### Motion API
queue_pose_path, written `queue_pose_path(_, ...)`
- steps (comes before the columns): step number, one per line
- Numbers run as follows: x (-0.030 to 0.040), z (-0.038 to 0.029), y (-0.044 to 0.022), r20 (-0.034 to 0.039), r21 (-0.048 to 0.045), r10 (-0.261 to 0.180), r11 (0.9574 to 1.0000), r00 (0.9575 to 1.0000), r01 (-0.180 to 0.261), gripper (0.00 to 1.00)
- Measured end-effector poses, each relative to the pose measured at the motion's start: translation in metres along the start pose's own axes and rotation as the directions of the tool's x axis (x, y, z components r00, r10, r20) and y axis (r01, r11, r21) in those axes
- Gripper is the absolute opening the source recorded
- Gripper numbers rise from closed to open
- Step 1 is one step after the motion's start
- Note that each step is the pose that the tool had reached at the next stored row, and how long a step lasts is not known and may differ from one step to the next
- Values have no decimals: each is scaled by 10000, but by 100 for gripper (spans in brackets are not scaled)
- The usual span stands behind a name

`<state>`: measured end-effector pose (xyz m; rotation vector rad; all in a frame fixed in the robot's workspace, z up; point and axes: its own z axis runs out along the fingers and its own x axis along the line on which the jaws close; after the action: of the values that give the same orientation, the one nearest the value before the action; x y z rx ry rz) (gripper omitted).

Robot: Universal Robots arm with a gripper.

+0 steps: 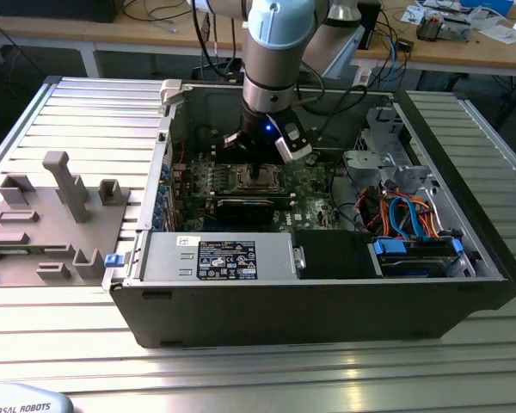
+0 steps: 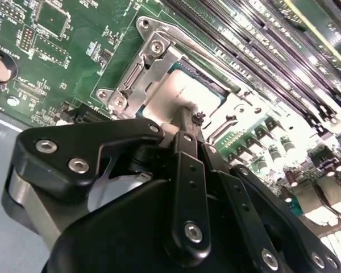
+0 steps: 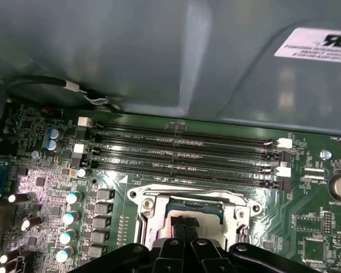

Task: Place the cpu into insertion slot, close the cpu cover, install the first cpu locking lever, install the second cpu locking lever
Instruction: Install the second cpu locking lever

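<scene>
Gripper point(image 2: 188, 116): we see its jaws clenched together, tips on the cpu point(image 2: 182, 94)
Cpu cover point(image 2: 153, 62): closed around the chip

Green motherboard point(image 3: 227, 170); silver-grey cpu point(image 2: 179, 94); silvery cpu cover point(image 2: 145, 71); black end effector point(image 2: 187, 122); dark grey case point(image 1: 327, 301)

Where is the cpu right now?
In both wrist views the cpu sits in the motherboard socket, framed by the cpu cover, beside the memory slots, with the gripper just above it.

White label point(image 3: 321, 45) on case wall point(image 3: 159, 57), dark sticker point(image 1: 226, 259) on power supply point(image 1: 168, 258): print illegible
</scene>
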<state>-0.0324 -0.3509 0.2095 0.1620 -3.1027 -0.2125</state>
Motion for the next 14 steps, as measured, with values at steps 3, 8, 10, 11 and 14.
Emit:
queue_pose_path(3, -68, -22, -4, -41, 2, 7, 10000, 10000, -7, 11)
queue_pose_path(8, -114, -64, -4, -76, 57, 13, 10000, 10000, -12, 11)
queue_pose_path(10, -119, -90, 0, -93, 241, 23, 9997, 10000, -21, 11)
queue_pose_path(11, -121, -97, 1, -106, 357, 27, 9994, 9999, -23, 11)
queue_pose_path(14, -130, -110, 11, -174, 1056, 61, 9944, 9998, -42, 11)
